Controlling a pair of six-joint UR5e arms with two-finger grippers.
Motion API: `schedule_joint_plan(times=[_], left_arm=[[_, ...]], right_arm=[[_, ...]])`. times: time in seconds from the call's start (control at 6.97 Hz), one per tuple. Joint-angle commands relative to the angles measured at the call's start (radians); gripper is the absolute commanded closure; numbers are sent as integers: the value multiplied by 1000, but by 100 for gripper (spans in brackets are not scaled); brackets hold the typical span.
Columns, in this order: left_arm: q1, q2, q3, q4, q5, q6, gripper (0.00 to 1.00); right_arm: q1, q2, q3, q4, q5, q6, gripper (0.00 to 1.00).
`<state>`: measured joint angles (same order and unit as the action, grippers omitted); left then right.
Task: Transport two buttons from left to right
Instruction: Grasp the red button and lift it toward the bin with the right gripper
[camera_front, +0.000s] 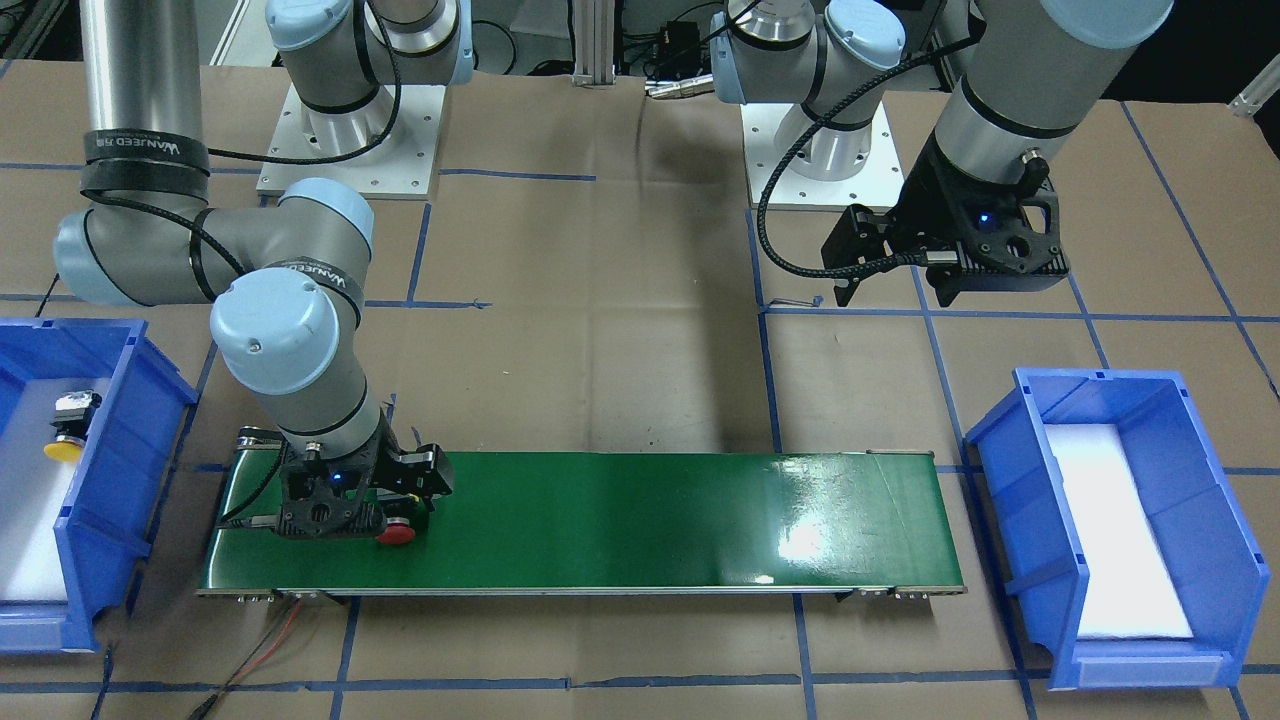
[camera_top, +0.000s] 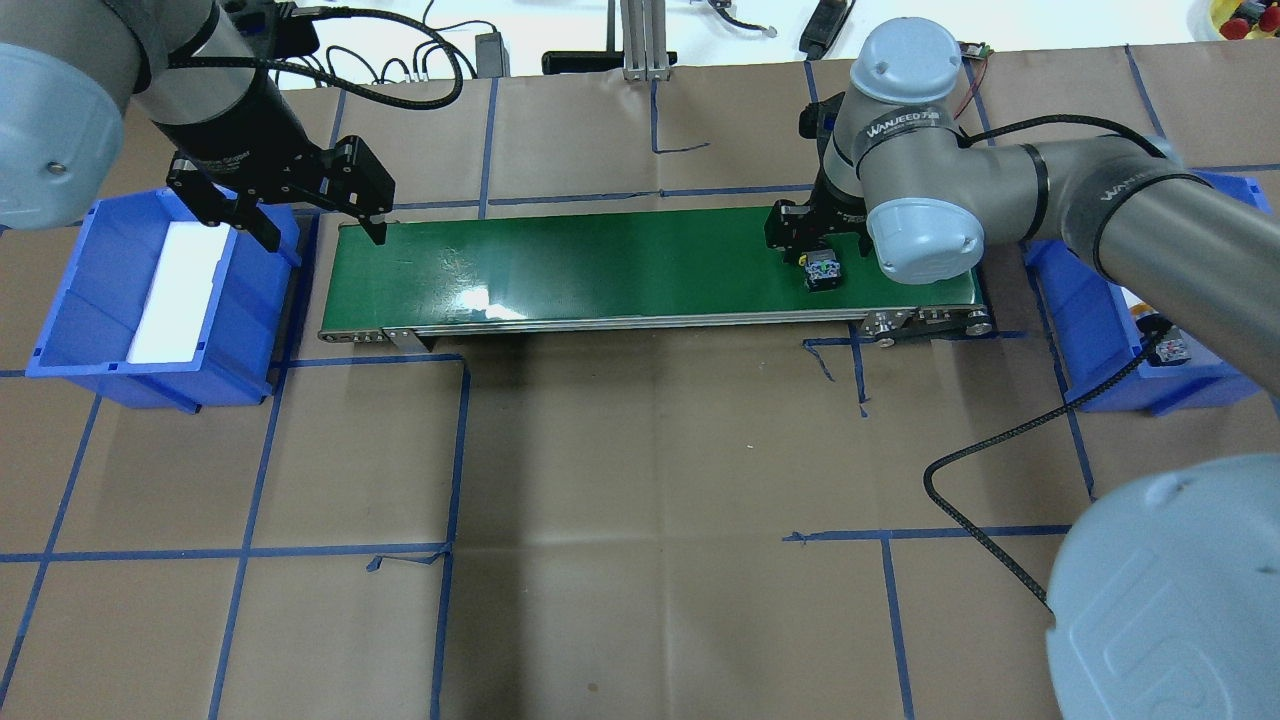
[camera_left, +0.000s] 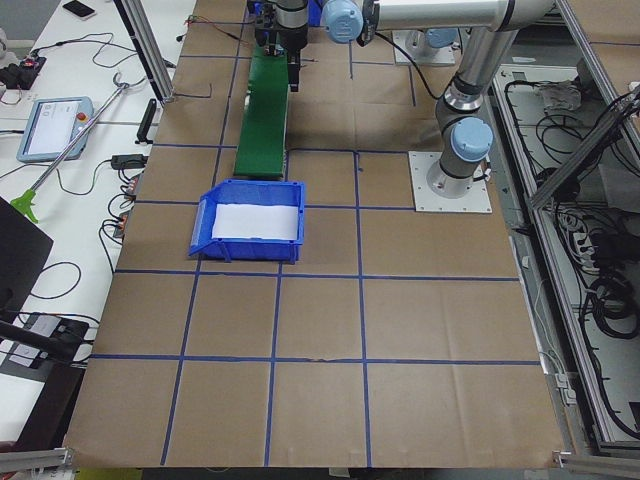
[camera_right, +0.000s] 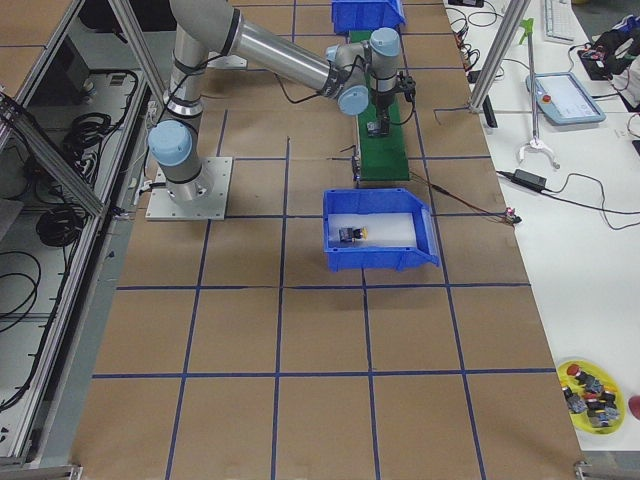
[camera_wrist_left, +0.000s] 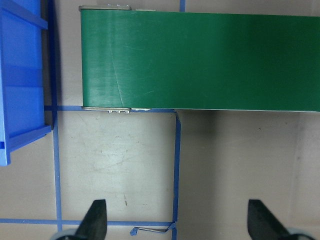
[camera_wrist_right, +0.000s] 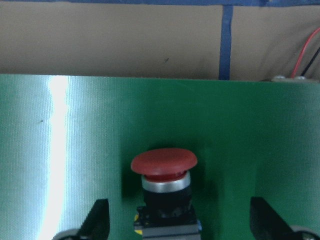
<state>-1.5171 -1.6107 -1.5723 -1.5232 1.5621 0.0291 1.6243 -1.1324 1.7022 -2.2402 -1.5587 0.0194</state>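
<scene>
Red button (camera_wrist_right: 164, 166) at belt (camera_wrist_right: 260, 125) end, inside right gripper (camera_wrist_right: 178, 205)

Black straps (camera_top: 905, 122) on the right arm (camera_top: 1010, 185) read "WANJEED"

A green belt (camera_top: 620, 265) ran left to right across the far half of the paper-covered table (camera_top: 640, 480). The left gripper (camera_top: 320, 228) hung with fingers spread wide above the open table near the belt's left end and a blue bin (camera_top: 75, 300) holding a white pad (camera_top: 175, 290). At the belt's right end, the right gripper (camera_top: 812, 250) stood over a button (camera_top: 822, 272), its grey block showing. The right arm hid most of a second blue bin (camera_top: 1065, 310).
</scene>
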Motion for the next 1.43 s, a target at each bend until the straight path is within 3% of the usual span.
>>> schedule_joint_plan(times=[0.0,0.14,0.29,0.57,0.72,0.86,1.15,1.29], left_arm=[[0,0,0,2,0,0,0],[0,0,0,0,0,0,0],[0,0,0,0,0,0,0],[0,0,0,0,0,0,0],[0,0,0,2,0,0,0],[0,0,0,2,0,0,0],[0,0,2,2,0,0,0],[0,0,2,2,0,0,0]], right_arm=[[-3,-1,4,19,-9,2,40],[-9,-4,1,106,-9,1,77],[-15,-7,-6,135,-17,-10,94],[-72,-64,-30,151,-47,-25,95],[-125,-129,-53,236,-37,-53,95],[-192,-157,-102,298,-34,-132,95],[-353,-144,-292,486,-38,-340,95],[-442,-129,-317,491,-40,-443,95]])
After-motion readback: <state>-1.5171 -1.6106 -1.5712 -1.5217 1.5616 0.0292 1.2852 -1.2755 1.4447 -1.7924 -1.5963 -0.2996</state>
